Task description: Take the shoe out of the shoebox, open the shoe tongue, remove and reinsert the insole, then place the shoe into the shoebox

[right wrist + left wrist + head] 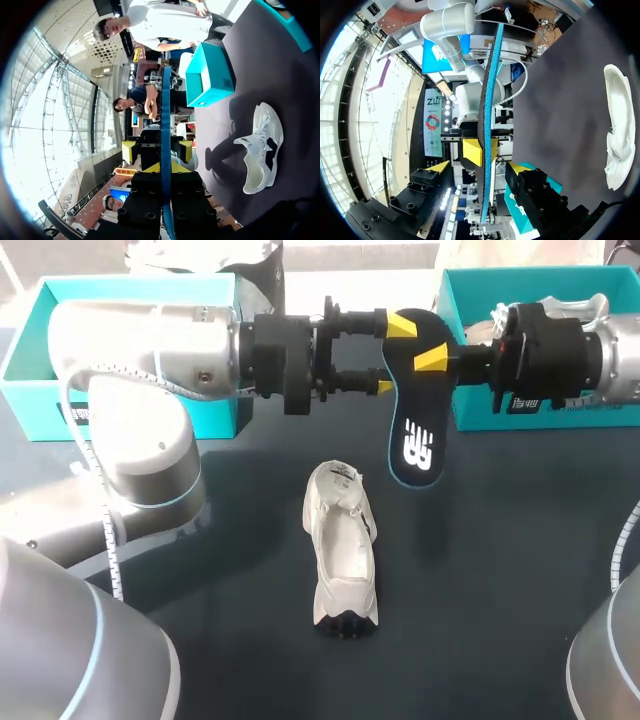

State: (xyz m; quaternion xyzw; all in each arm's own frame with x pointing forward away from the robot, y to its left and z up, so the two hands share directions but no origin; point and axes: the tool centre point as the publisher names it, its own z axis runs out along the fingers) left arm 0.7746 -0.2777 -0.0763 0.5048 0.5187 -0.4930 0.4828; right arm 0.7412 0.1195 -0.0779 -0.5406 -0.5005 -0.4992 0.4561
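**Insole's out, now it has to go back in**

Right gripper (432, 358) is clamped on the toe end of the black insole (412, 430) and holds it up in the air over the table (500, 570), heel end hanging down. The left gripper (391, 355) sits right opposite with its fingers spread either side of the same end, not touching it as far as I can tell (the left wrist view shows the insole edge-on in the gap with air on both sides).

So I'd say we're between "remove" and "reinsert". The next move needs the insole tipped toe-first and lined up with the shoe's opening, and probably one arm to steady the shoe.

The shoe (342, 540) lies on the table below and a little to the left of the insole, opening facing up, nothing touching it. Two teal boxes at the back: one behind the left arm (30, 350), one behind the right (540, 418). Can't tell which is box and which is lid. The tongue flopping over the opening looks like the main snag.
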